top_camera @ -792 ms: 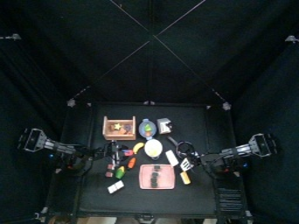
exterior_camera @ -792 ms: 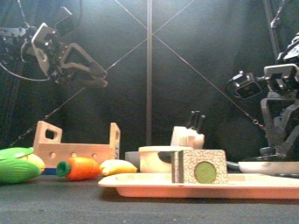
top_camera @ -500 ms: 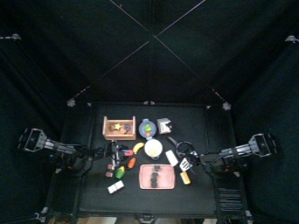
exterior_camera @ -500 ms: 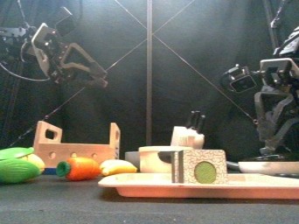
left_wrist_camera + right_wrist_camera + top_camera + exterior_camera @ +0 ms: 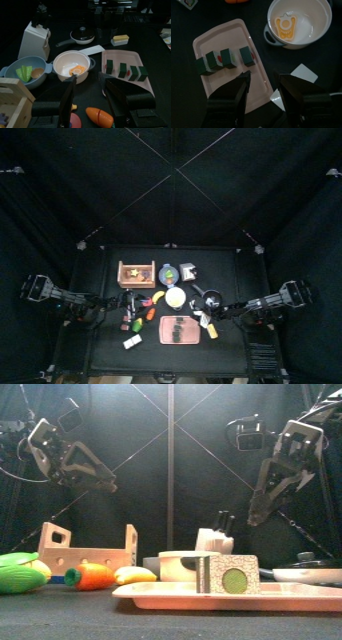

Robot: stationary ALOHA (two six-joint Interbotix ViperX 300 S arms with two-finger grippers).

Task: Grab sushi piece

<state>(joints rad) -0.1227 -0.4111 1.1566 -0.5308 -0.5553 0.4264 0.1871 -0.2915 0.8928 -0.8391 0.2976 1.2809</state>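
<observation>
Four sushi pieces (image 5: 228, 58), dark green wraps around white rice, stand in a row on a pink tray (image 5: 216, 42) near the table's front. The left wrist view shows them too (image 5: 124, 70), and the front view shows one piece end-on (image 5: 233, 574). My right gripper (image 5: 264, 77) is open and empty, hanging above the tray's edge beside the pieces; in the front view it hangs high (image 5: 259, 510). My left gripper (image 5: 90, 82) is open and empty, held high at the left (image 5: 102, 480), short of a white bowl.
A white bowl (image 5: 72, 65) with an orange piece sits beside the tray. A blue bowl of vegetables (image 5: 25, 72), a white knife block (image 5: 35, 40), a small pan (image 5: 82, 34) and a wooden crate (image 5: 88, 549) stand behind. A carrot (image 5: 91, 575) lies at front left.
My right arm has risen and moved a short way and now hangs over the tray. My left arm has shifted only slightly.
</observation>
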